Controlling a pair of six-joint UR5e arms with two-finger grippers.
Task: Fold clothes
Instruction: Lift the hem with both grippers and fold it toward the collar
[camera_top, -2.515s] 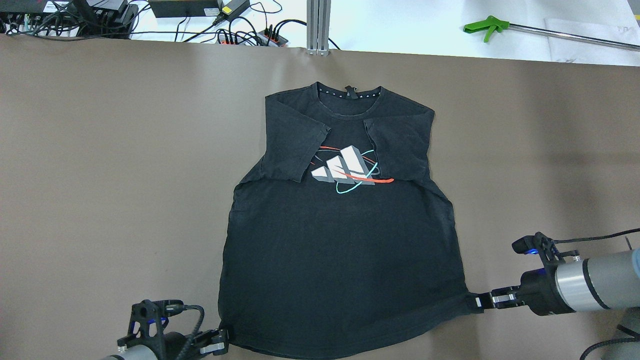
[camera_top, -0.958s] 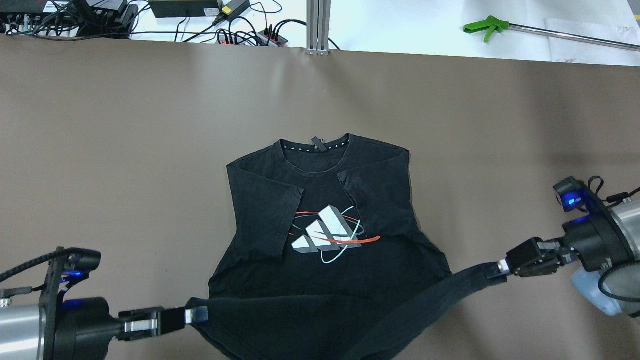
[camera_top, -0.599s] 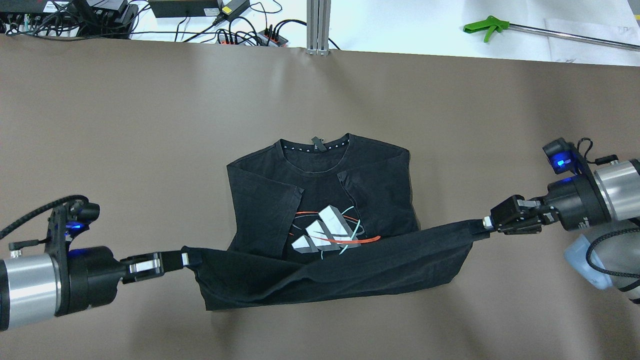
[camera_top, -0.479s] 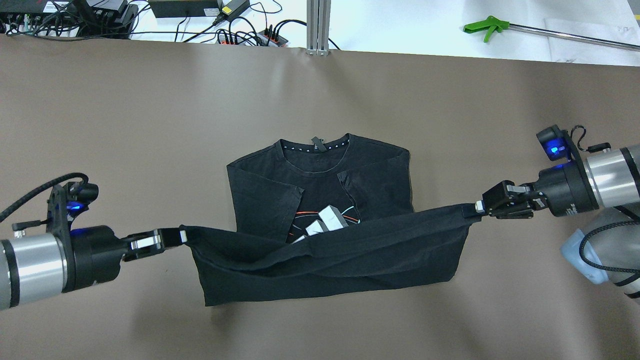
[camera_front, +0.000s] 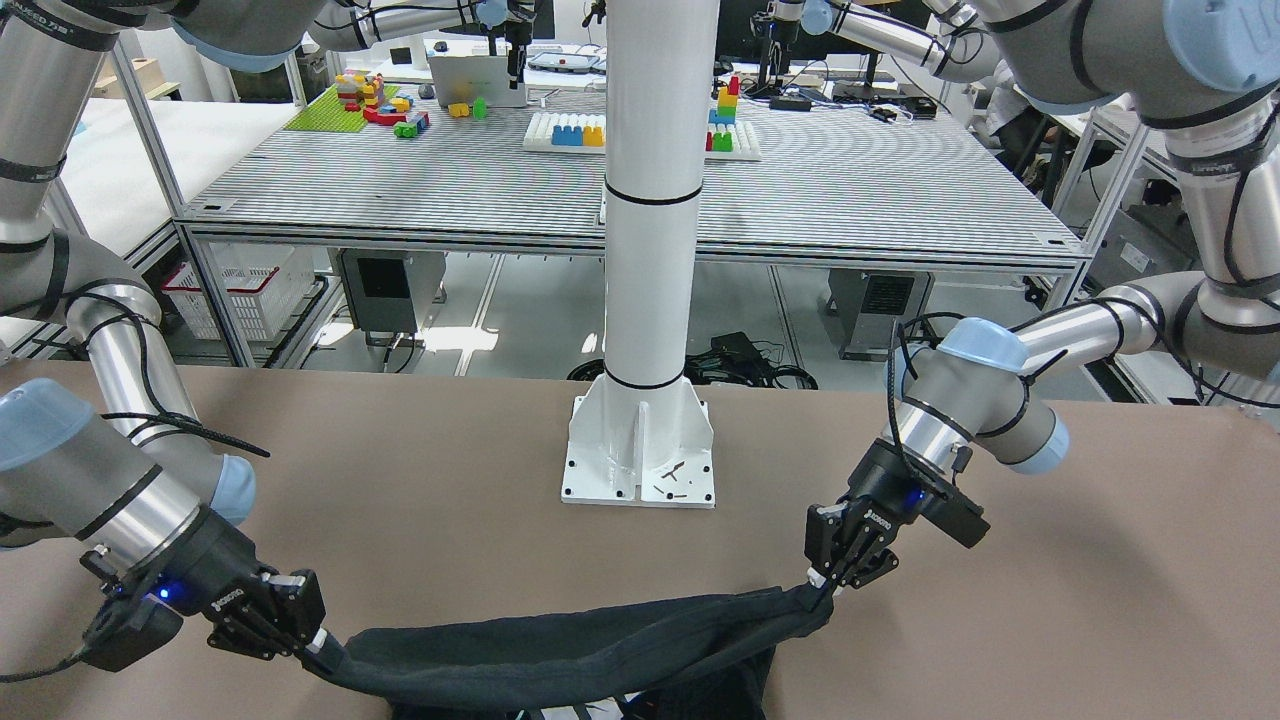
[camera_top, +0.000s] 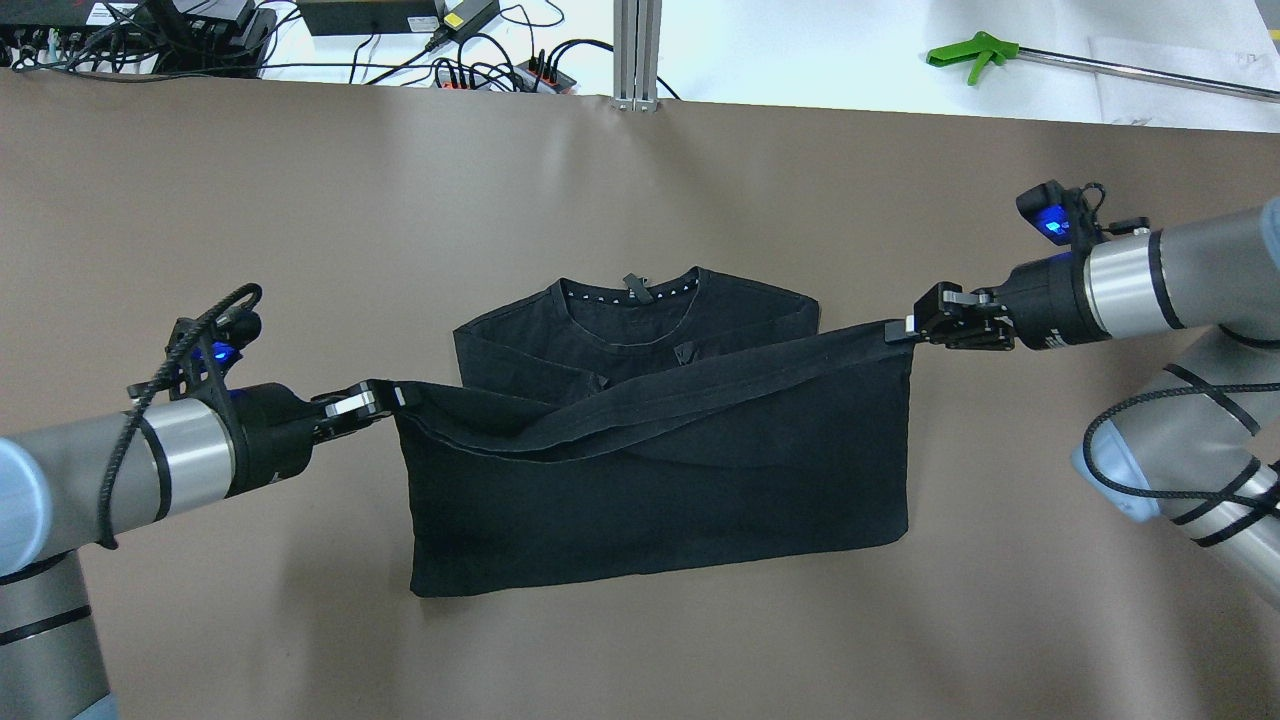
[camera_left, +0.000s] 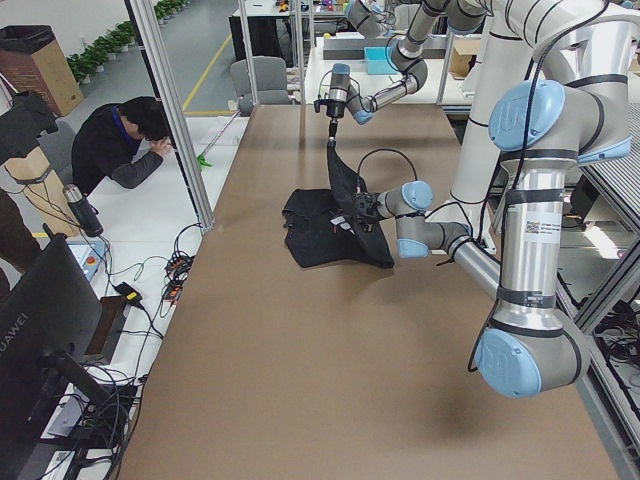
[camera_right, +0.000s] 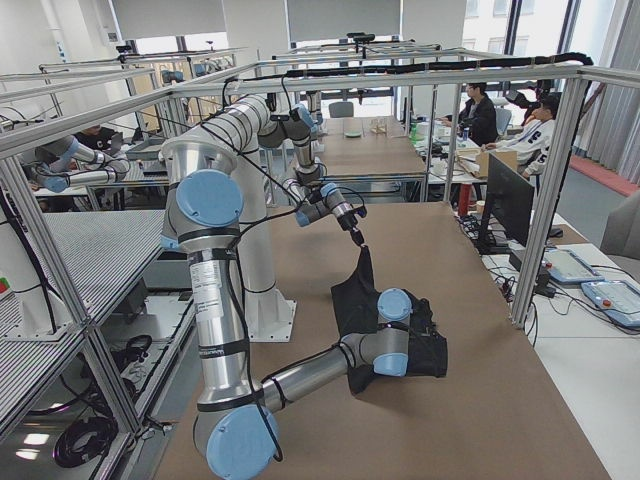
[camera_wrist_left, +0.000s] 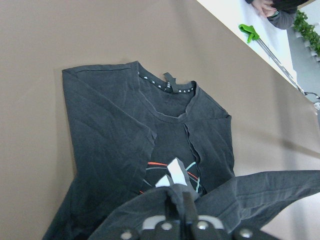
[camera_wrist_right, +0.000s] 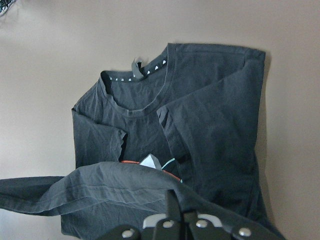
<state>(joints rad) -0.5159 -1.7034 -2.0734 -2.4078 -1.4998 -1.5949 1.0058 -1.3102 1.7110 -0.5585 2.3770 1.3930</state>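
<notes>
— On the brown desk (camera_top: 250, 200), how many garments do we count?

— We count one: a black T-shirt (camera_top: 650, 500), lying near the desk's middle with its collar toward the far edge. Its lower half is drawn up over the chest, so the hem runs as a band between the two arms. In the wrist views a white, red and pale-blue print shows beneath the raised cloth.

— And how many pincers do we see, and in what state?

— Two. The left pincer (camera_top: 388, 397) is clenched on one hem corner, and the right pincer (camera_top: 908, 329) is clenched on the other. The hem sags between them.

— What do we note of the surface and the room?

— We see one white column (camera_front: 660, 250) bolted to the desk on the robot's side. One green-handled tool (camera_top: 965, 50) and power strips (camera_top: 548, 78) with cables lie on the white surface beyond the far edge. Behind the robot stands a slatted worktop (camera_front: 850, 180) bearing coloured building blocks (camera_front: 385, 100). One seated person (camera_left: 120, 150) leans forward on the operators' side. Aluminium frames (camera_right: 552, 200) surround the cell.
</notes>
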